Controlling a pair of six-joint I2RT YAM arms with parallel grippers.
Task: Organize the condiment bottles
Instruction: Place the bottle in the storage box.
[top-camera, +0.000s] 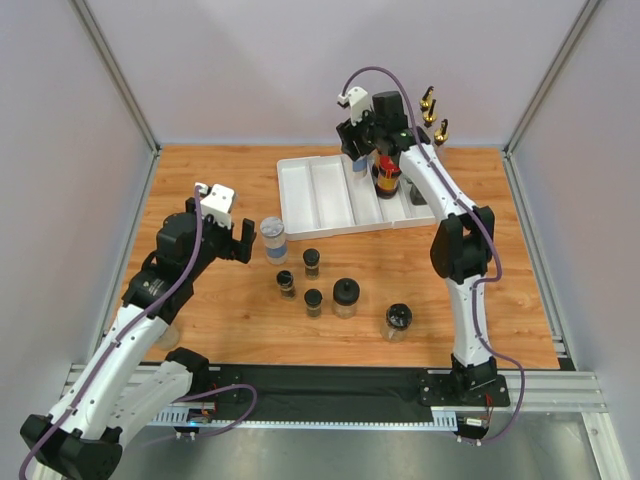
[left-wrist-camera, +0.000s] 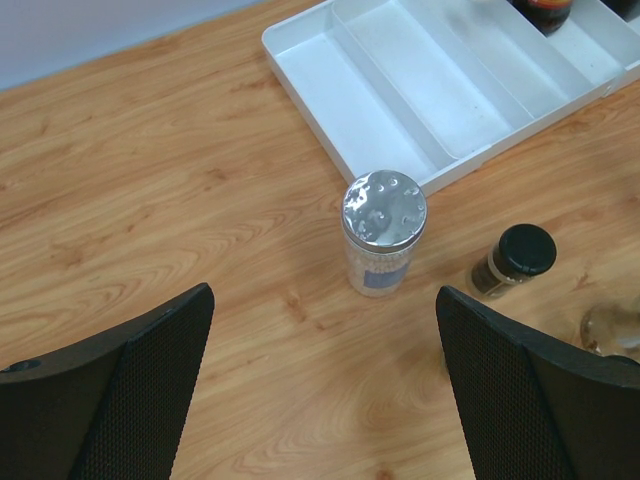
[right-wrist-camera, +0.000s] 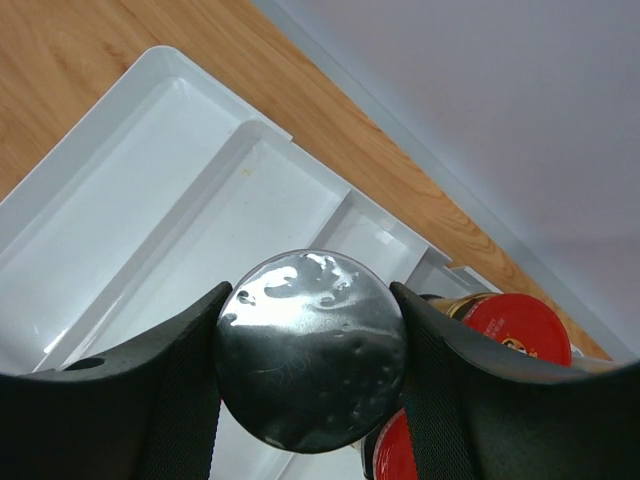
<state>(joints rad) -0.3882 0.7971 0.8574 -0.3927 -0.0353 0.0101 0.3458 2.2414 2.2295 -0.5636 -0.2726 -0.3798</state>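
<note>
Over the white tray (top-camera: 310, 200) at upper centre, my right gripper (right-wrist-camera: 312, 300) clamped on a grey-lidded jar (right-wrist-camera: 310, 350), red-capped jars (right-wrist-camera: 520, 328) in the tray beside it, my left gripper (left-wrist-camera: 325, 295) spread wide near a second grey-lidded jar (left-wrist-camera: 385, 212), black-lidded jars (top-camera: 313, 300) lower centre on the table (top-camera: 200, 180).

top: high, rear | wrists: close, downward | shared: white tray (top-camera: 300, 195)

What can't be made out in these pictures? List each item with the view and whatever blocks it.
- Top external: bodies of the gold-spouted bottles, behind the right arm.
- Right wrist: body of the grey-lidded jar, under its own lid; whether it touches the white tray is unclear.
- Right wrist: the red-capped jars, partly behind a finger of the right gripper.
- Left wrist: a clear object at the right edge, blurred, cut by a finger.
</note>
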